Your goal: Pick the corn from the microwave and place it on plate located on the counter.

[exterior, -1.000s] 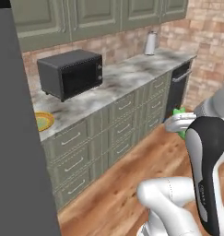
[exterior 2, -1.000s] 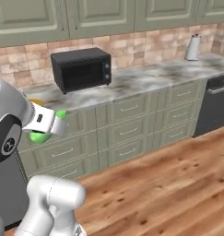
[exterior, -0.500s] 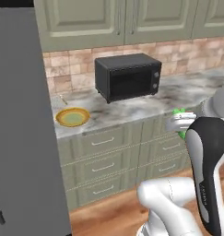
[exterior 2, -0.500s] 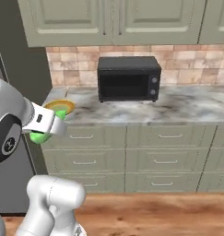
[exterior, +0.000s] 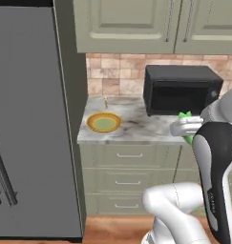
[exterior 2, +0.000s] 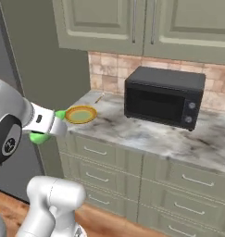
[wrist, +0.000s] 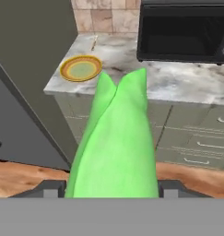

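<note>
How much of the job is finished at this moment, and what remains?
Done: the corn is out of the microwave. In hand: the gripper carries it in front of the counter. Left: reach over the plate, which holds nothing, and set the corn on it.

Green corn (wrist: 115, 147) between the jaws, plate (wrist: 81, 68) on the counter (wrist: 178, 83) beyond.

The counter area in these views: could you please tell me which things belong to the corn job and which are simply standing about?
Part of the job:
- corn, held in the gripper
- plate, nothing on it yet
- counter under the plate

Just standing about:
- black box appliance on the counter, door shut
- fridge
- wall cupboards
- drawers
</note>
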Controlling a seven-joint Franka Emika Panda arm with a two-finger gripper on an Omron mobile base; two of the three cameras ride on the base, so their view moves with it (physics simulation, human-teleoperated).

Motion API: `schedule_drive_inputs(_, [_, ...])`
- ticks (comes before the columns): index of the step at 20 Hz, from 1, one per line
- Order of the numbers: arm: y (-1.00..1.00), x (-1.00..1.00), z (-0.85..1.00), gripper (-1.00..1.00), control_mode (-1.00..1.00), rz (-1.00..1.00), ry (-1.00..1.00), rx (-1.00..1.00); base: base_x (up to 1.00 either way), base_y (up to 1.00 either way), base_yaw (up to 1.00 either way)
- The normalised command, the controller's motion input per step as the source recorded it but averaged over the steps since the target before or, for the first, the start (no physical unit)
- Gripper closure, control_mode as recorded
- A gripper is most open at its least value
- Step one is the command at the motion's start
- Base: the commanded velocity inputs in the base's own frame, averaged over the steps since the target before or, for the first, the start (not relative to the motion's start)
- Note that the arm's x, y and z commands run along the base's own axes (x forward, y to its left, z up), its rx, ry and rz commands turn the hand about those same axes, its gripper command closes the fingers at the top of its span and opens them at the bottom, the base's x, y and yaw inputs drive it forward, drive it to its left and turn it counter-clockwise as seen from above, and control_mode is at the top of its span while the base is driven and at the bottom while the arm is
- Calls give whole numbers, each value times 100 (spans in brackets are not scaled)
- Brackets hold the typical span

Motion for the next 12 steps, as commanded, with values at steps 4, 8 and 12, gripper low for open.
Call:
schedule_drive_inputs(4, [0, 0, 0, 100, 100, 0, 0, 0, 91, -29, 35])
schedule_drive_inputs(8, [0, 0, 0, 100, 100, 0, 0, 0, 77, -9, 41])
schedule_drive_inputs(12, [0, 0, 0, 100, 100, 0, 0, 0, 35, 31, 23])
